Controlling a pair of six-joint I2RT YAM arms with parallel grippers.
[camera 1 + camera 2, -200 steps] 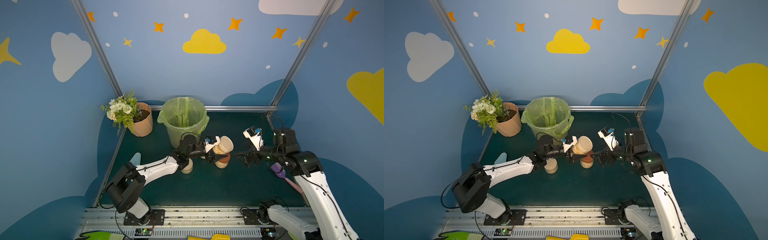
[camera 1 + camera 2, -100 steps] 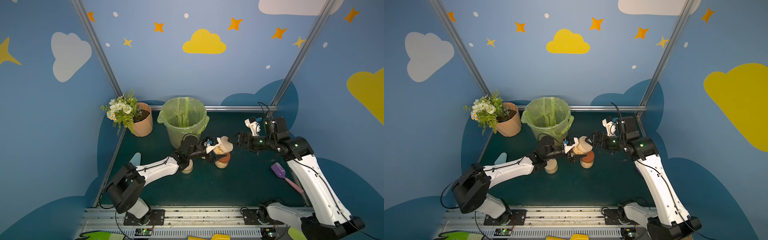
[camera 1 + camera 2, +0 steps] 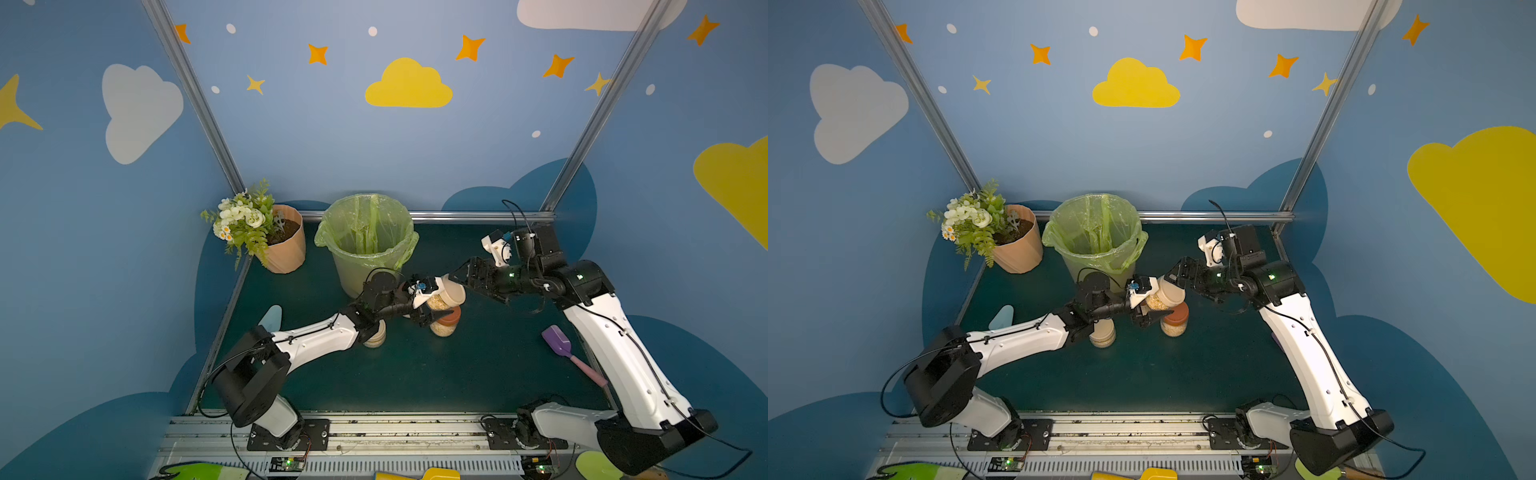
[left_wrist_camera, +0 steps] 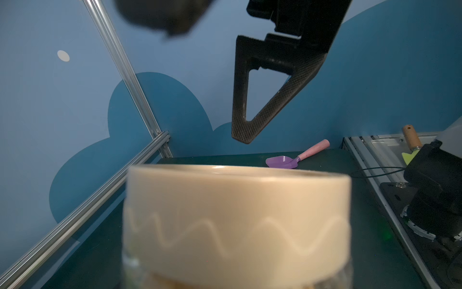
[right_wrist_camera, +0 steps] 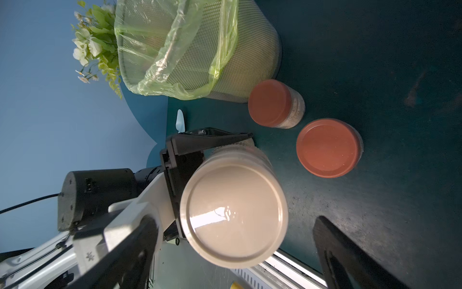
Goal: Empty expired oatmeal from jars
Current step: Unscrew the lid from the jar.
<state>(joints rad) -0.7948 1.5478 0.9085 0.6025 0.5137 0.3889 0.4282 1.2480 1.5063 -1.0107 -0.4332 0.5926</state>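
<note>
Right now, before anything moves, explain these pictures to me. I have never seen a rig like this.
Two robot arms work at a dark green table. Two pictures look down from overhead; two come from cameras on the wrists. The left gripper is shut on a beige-lidded jar of oatmeal, held off the table. The right gripper is open, close to its lid. On the table: a bin with a green bag, a flower pot, two orange-lidded jars, another beige-lidded jar, a purple scoop.

Left gripper point(image 3: 432, 305) clamps tilted clear glass jar with beige round lid point(image 3: 451, 293). Right gripper point(image 3: 465, 280), jaws spread, right at lid; rust-orange-lidded glass jar point(image 3: 445, 323) stands underneath.
</note>
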